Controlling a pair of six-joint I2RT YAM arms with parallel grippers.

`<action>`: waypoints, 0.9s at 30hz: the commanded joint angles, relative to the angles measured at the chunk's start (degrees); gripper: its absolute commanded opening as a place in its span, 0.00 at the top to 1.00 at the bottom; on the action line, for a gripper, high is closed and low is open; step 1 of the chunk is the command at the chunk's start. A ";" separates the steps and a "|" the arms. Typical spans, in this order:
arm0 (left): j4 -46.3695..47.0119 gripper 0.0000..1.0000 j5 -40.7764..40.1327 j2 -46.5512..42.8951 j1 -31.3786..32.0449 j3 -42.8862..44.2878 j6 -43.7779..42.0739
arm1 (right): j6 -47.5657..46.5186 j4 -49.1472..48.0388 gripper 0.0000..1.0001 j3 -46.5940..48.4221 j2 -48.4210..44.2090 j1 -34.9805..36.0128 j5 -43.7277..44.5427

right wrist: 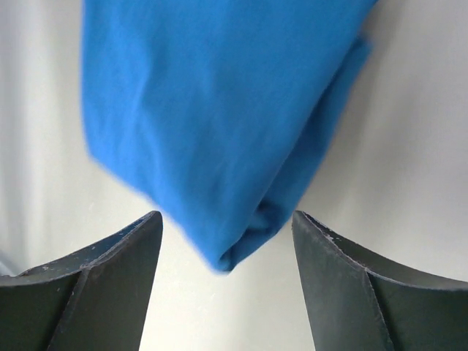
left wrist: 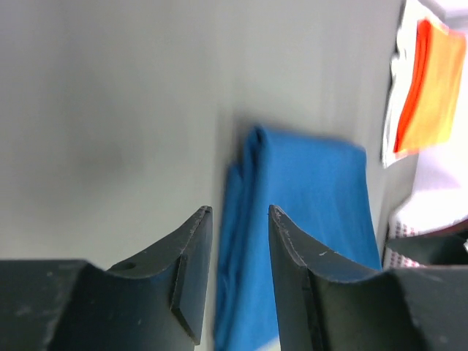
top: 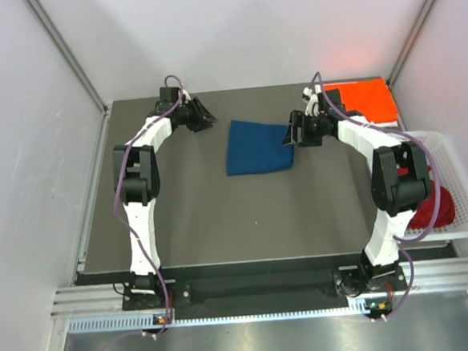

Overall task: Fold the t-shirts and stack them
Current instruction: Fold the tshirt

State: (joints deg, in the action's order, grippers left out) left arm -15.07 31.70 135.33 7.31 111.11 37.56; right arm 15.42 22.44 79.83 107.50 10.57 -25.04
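The right gripper, jaws spread wide and empty, hangs over the right-hand corner of a folded blue cloth t-shirt lying mid-way across the dark grey tabletop. The left gripper, jaws partly parted, grips nothing near its left edge. Both arms reach forward, wrists turned inward.

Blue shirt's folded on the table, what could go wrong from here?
The right gripper stands open right at a corner of the blue shirt; backing away carelessly might snag it and undo the fold. The shirt's layered edge looks loose, so carrying it to the orange shirt could let it fall open.
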 commanded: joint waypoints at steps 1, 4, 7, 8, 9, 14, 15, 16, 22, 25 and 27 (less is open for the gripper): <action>2.05 0.59 3.27 -8.23 2.88 -5.45 -2.67 | 0.04 -7.57 0.28 -3.36 -4.23 -0.81 -7.39; 3.90 0.59 4.07 -9.55 4.20 -10.55 -2.58 | 2.67 -11.35 0.28 -7.05 -4.58 -0.81 -9.59; 5.93 0.59 4.95 -9.56 5.25 -14.16 -2.06 | 5.84 -16.80 0.28 -10.04 -4.23 -0.72 -9.68; 6.19 0.59 5.29 -9.47 5.34 -15.30 -1.79 | 6.46 -18.81 0.28 -10.57 -4.06 -0.72 -10.03; 6.72 0.60 5.56 -9.21 5.52 -15.74 -1.79 | 7.16 -19.53 0.28 -11.44 -3.88 -0.72 -9.94; 7.07 0.60 5.47 -7.89 6.22 -16.28 -1.79 | 9.54 -24.37 0.27 -13.39 -2.92 -0.64 -9.94; 7.07 0.60 5.65 -7.80 6.22 -16.28 -1.53 | 9.71 -25.07 0.28 -13.39 -2.48 -0.72 -10.12; 7.33 0.60 5.74 -7.71 6.22 -16.28 -1.35 | 10.24 -25.59 0.28 -13.39 -2.39 -0.64 -10.29; 8.21 0.60 6.00 -6.48 7.01 -16.01 -1.09 | 12.09 -25.87 0.32 -14.17 -1.51 -0.64 -9.68; 8.30 0.61 6.00 -5.87 7.02 -15.84 -0.82 | 12.88 -26.04 0.33 -14.97 -1.24 -0.64 -9.42; 8.21 0.60 6.09 -5.51 7.02 -16.01 -0.82 | 13.23 -26.13 0.34 -15.93 -1.16 -0.55 -9.24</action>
State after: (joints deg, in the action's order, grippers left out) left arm -9.82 36.62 128.73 14.06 94.67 36.67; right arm 27.70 -0.89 64.86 105.65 10.37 -34.13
